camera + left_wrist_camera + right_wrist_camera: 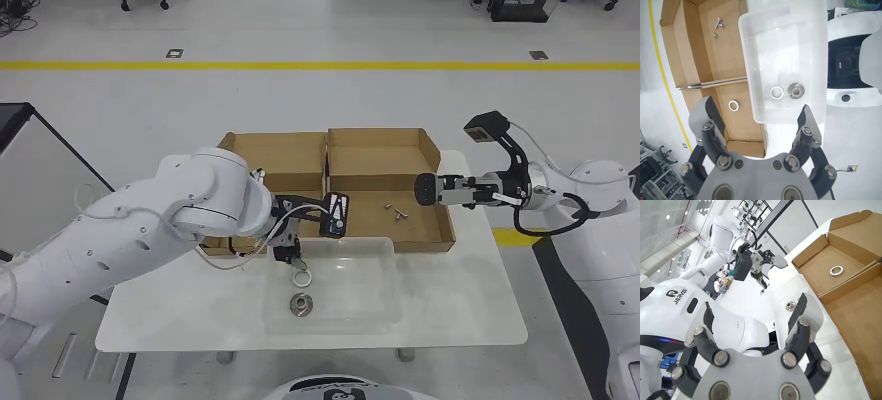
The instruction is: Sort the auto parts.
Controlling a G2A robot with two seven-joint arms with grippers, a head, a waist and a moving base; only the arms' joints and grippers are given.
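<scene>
Inside the tub (744,53), beneath the spread left gripper (757,103), a metal ring (771,92) looks stiff, slick and light, best pinched across its rim.

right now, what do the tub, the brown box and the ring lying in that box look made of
Tub: clear glossy plastic, with see-through walls and highlights.
Box: matte brown cardboard, with folded flaps and raw edges.
Ring: metal, probably machined steel or aluminium, with a bright silver sheen.

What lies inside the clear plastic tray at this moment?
Two metal parts lie apart on its floor: a plain ring and a flanged hub. One finger of the left tool hides a little of the tray rim.
</scene>
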